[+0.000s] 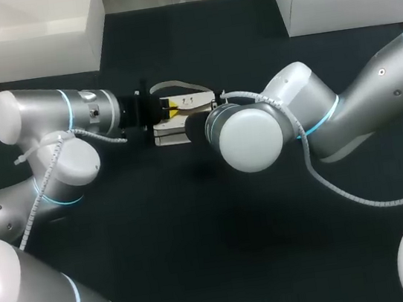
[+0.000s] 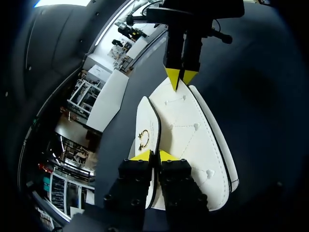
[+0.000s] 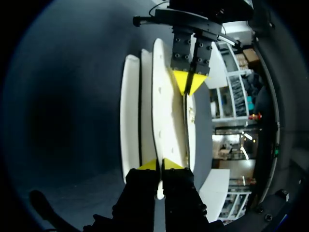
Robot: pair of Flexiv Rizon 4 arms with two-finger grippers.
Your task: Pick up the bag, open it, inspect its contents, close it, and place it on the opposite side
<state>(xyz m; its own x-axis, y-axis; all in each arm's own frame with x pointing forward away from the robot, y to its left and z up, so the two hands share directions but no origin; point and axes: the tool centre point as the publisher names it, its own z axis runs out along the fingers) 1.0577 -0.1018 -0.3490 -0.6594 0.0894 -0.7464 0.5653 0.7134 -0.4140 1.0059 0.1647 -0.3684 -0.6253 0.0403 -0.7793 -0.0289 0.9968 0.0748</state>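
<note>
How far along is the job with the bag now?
Done: the bag is picked up, held between left hand and right hand, both shut on its edges. In hand: opening; no contents show yet. Left: inspecting, closing, placing on the opposite side.

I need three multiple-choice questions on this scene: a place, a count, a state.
1. Where is the white stitched handbag? A in a box; B mid-table between the arms; C at the near edge.
2. How many white rectangular boxes stand at the far edge? A one; B two; C four.
3. The left pincer is: A wide open; B shut on the handbag; C out of sight.
Key: B, both arms meet at it mid-table; B, one box per far corner; B, its yellow tips pinch the handbag's edge.
</note>
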